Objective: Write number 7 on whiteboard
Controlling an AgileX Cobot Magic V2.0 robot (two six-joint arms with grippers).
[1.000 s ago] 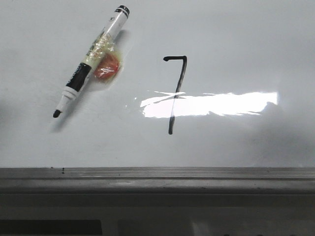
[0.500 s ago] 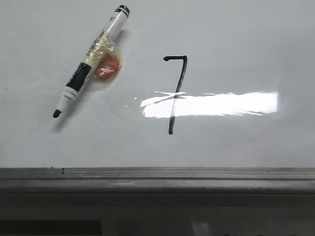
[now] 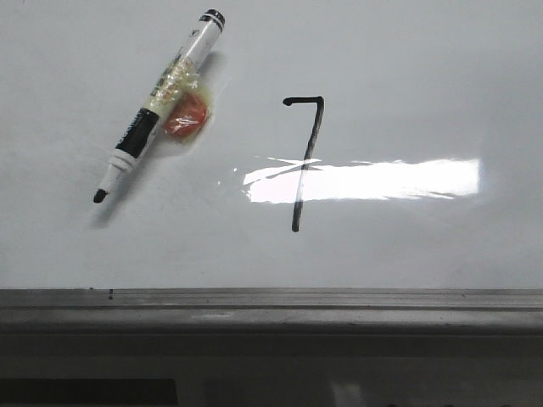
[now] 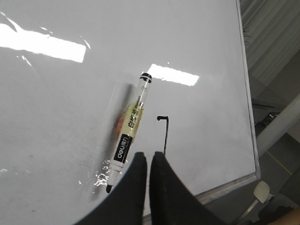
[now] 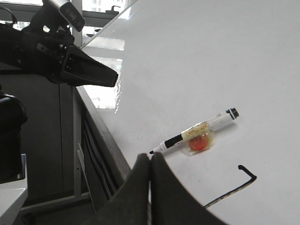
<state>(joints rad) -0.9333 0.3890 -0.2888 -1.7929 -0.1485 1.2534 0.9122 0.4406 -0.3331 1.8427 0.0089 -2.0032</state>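
The 7 (image 3: 304, 161) is sitting complete mid-whiteboard (image 3: 424, 68), crossing the glare. Marker (image 3: 157, 106) is lying uncapped just left of it, apparently discarded as finished. Left claw (image 4: 148, 157) and right claw (image 5: 150, 159) are hanging together, empty, above the surface

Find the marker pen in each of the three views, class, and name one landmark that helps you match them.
Front view: the marker pen lies upper left on the whiteboard, tip nearest the camera.
Left wrist view: pen at centre, just beyond the left gripper.
Right wrist view: pen right of centre, beyond the right gripper.
Shared landmark: the number 7 beside it.
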